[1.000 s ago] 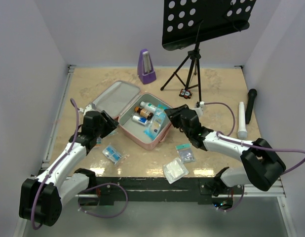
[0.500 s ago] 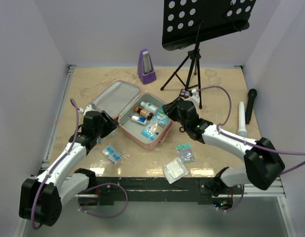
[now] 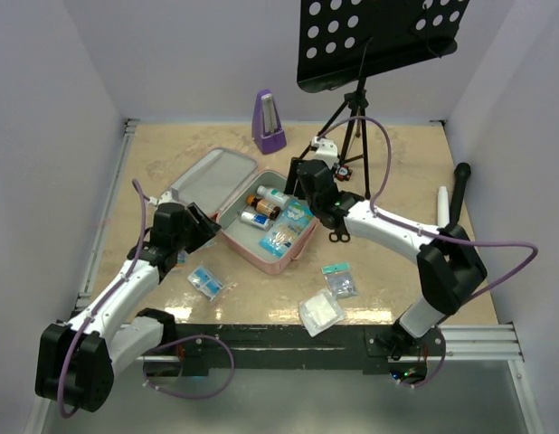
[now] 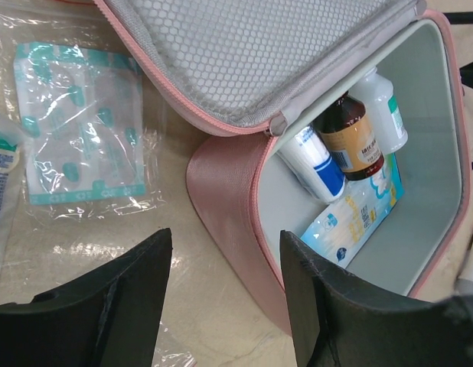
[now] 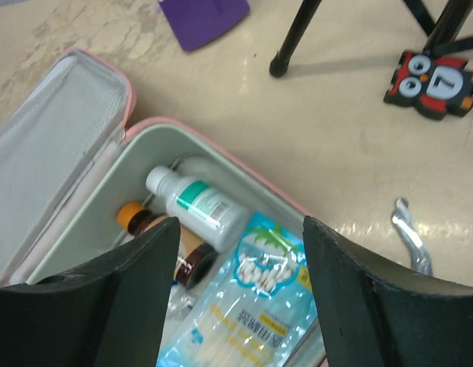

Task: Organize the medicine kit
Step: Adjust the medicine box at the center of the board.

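Sitting open at centre frame, the medicine kit point(image 3: 252, 251) holds bottles point(image 5: 198, 200) and a swab packet point(image 5: 244, 306). My right claw point(image 5: 240, 225) hovers above, spread wide, empty; my left claw point(image 4: 225, 235) gapes empty at its pink wall. Risk: a careless descent drags the packet out.

The medicine kit point(image 3: 257, 254) is a pink, square, soft-sided zip case with rounded corners. It lies open and turned diagonally, slightly left of centre in the overhead view. Its lid point(image 3: 210, 181), lined with grey mesh, is folded back toward the far left, and the grey-lined base faces up, partly filled.
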Controlling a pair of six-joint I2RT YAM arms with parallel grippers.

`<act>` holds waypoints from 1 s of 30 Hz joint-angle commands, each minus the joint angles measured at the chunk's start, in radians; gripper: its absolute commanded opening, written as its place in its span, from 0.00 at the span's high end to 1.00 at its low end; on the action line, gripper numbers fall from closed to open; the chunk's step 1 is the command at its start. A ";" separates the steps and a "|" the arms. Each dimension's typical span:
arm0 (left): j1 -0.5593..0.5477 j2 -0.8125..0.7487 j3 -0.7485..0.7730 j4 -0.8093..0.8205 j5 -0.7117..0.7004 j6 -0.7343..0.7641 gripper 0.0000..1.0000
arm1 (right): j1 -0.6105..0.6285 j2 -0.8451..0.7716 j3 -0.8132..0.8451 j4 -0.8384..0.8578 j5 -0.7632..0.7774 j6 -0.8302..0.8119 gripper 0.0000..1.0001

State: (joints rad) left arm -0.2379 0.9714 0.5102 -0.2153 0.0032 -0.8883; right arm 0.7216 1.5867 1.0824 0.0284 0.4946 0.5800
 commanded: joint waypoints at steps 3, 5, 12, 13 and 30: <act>0.000 0.029 -0.010 0.067 0.098 0.052 0.38 | -0.016 0.128 0.165 -0.027 0.125 -0.152 0.28; -0.001 0.046 -0.007 0.073 0.113 0.064 0.38 | -0.019 0.160 0.178 -0.027 0.121 -0.160 0.28; -0.001 0.108 0.024 0.060 0.113 0.089 0.39 | -0.036 0.205 0.166 -0.027 0.081 -0.169 0.30; -0.001 0.118 0.028 0.062 0.115 0.092 0.39 | -0.040 0.206 0.163 -0.027 0.075 -0.170 0.31; -0.015 0.205 0.073 0.060 0.063 0.098 0.42 | -0.045 0.098 -0.064 0.047 -0.064 -0.115 0.70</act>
State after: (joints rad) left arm -0.2459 1.1587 0.5350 -0.1303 0.1001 -0.8185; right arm 0.6716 1.7454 1.0744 0.0746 0.4854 0.4347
